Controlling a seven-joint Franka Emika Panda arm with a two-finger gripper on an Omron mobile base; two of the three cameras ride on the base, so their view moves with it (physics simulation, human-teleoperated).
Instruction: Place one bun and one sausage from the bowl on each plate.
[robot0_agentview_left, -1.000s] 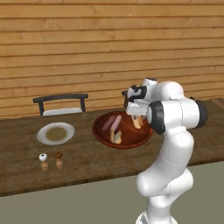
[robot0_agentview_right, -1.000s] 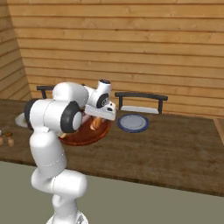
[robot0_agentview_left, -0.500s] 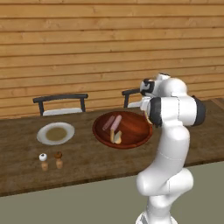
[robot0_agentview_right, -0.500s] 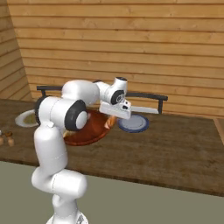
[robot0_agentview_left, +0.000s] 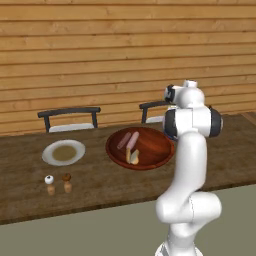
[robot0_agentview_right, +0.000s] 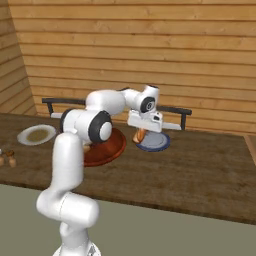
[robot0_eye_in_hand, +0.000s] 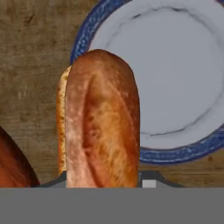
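My gripper (robot0_agentview_right: 141, 133) is shut on a golden-brown bun (robot0_agentview_right: 139, 136) and holds it just above the left rim of the small bluish-grey plate (robot0_agentview_right: 156, 143). The hand view looks down past the bun (robot0_eye_in_hand: 103, 122) onto that bare plate (robot0_eye_in_hand: 175, 83), which lies to the bun's right. The reddish-brown bowl (robot0_agentview_left: 150, 150) holds two pink sausages (robot0_agentview_left: 128, 140) and another bun (robot0_agentview_left: 133, 157). The pale plate (robot0_agentview_left: 63, 152) with a tan centre lies bare at the table's left. In the left base view my own arm hides the gripper.
Two small shakers (robot0_agentview_left: 57, 184) stand near the table's front edge on the left. Two dark chairs (robot0_agentview_left: 69, 119) stand behind the table against the wooden wall. The bowl's rim (robot0_eye_in_hand: 12, 165) shows left of the held bun.
The arm has swung right, away from the bowl, carrying the bun to the bluish-grey plate's edge. The bowl and the pale plate have stayed put.
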